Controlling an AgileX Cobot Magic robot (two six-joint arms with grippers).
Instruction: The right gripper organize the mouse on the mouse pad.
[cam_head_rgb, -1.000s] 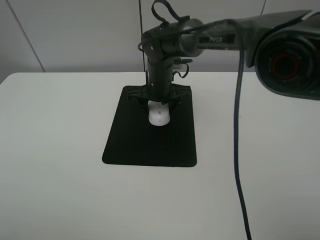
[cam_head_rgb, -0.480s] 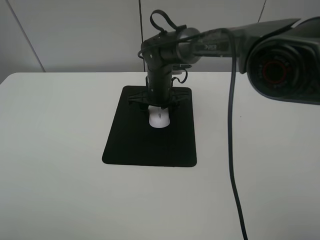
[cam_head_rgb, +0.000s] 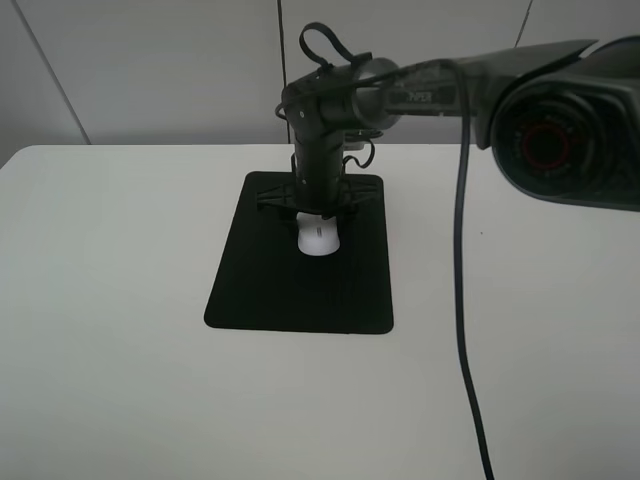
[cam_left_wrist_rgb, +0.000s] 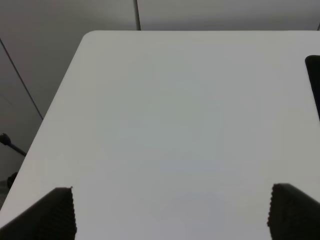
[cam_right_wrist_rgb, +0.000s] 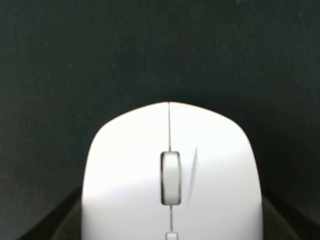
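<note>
- The white table (cam_head_rgb: 120, 390) has a broad open band between its near side and the mouse pad (cam_head_rgb: 290, 295).
- A dark cable (cam_head_rgb: 464, 330) hangs across that band, to the right of the pad and apart from it.
- The left gripper (cam_left_wrist_rgb: 170, 215) hovers over plain tabletop. Its two ridged fingers (cam_left_wrist_rgb: 56, 214) are set wide apart and hold nothing. Beyond them, the left wrist view shows the table's rounded corner and side edge, plus a sliver of the pad.
- The pad lies flat near the middle of the table. All four rounded corners are on the surface, with open white table to its left and right.
- The near half of the pad is uncovered black.
- The mouse (cam_head_rgb: 318, 241) rests on the far half of the pad, roughly midway between the side edges and inside every border.
- In the right wrist view the grey scroll wheel (cam_right_wrist_rgb: 170, 178) points toward open pad ahead.
- The right gripper (cam_head_rgb: 318, 208) stands directly over the rear of the mouse. Blurred dark shapes flank the mouse body. I cannot tell whether they press on it or stand clear.
- The far edge of the pad lies close behind the gripper, near the back of the table.
- White lettering on the arm (cam_head_rgb: 432, 97) appears to read "PIPER".
- A pale panelled wall (cam_head_rgb: 150, 70) closes off the back.
</note>
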